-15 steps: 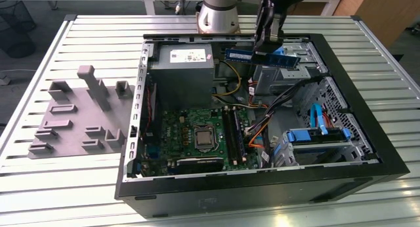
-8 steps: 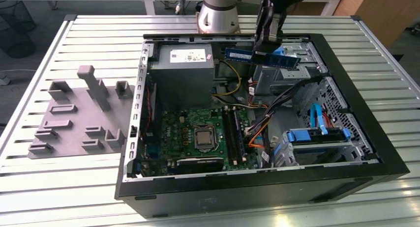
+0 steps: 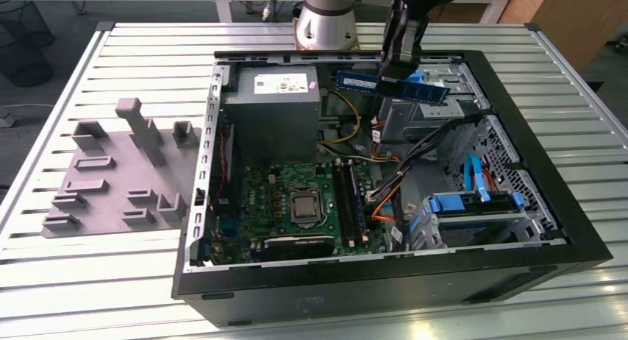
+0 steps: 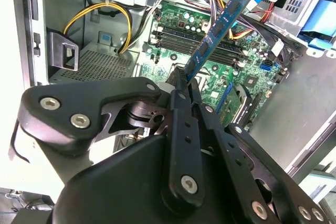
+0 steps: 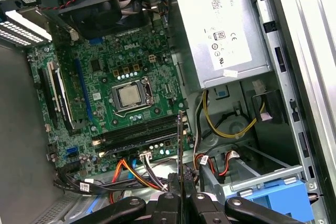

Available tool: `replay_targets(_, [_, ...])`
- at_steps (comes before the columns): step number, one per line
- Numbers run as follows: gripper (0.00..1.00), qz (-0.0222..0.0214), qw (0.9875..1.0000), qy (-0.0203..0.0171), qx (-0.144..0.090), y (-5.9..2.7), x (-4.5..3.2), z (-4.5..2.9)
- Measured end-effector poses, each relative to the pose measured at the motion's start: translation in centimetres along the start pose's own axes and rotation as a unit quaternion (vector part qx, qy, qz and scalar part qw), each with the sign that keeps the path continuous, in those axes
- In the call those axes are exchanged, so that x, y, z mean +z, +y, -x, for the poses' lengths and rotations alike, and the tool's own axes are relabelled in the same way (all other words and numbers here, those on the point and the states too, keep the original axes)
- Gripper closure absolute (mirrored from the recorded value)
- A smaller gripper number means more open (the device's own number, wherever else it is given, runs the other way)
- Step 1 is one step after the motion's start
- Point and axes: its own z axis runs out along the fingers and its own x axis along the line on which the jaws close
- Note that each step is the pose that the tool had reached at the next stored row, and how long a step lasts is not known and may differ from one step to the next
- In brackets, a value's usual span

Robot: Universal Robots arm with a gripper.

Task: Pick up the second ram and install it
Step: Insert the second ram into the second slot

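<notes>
The second ram [image 3: 393,85] is a thin blue-green stick with black chips, held in the air over the back right of the open computer case [image 3: 245,299]. My gripper [image 3: 395,76] is shut on it from above. In the second wrist view the ram [image 4: 220,27] sticks out from between the black fingers [image 4: 181,98], pointing toward the motherboard's long dark memory slots [image 4: 194,38]. In the first wrist view the ram [image 5: 181,145] is seen edge-on, with the gripper [image 5: 181,192] pinching it, and the memory slots [image 5: 139,129] lie beyond its tip.
The green motherboard [image 3: 284,185] lies in the case floor with its processor socket [image 3: 306,206]. A grey power supply [image 3: 270,108], loose cables [image 3: 387,193] and blue drive caddies [image 3: 471,204] crowd the case. A grey slotted fixture [image 3: 118,171] sits on the slatted table at the exterior view's left.
</notes>
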Motion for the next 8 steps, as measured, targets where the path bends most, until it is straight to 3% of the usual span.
replay_targets(8, [0.86,0.0000,1.0000,0.0000,0.000,0.00,0.00,0.00])
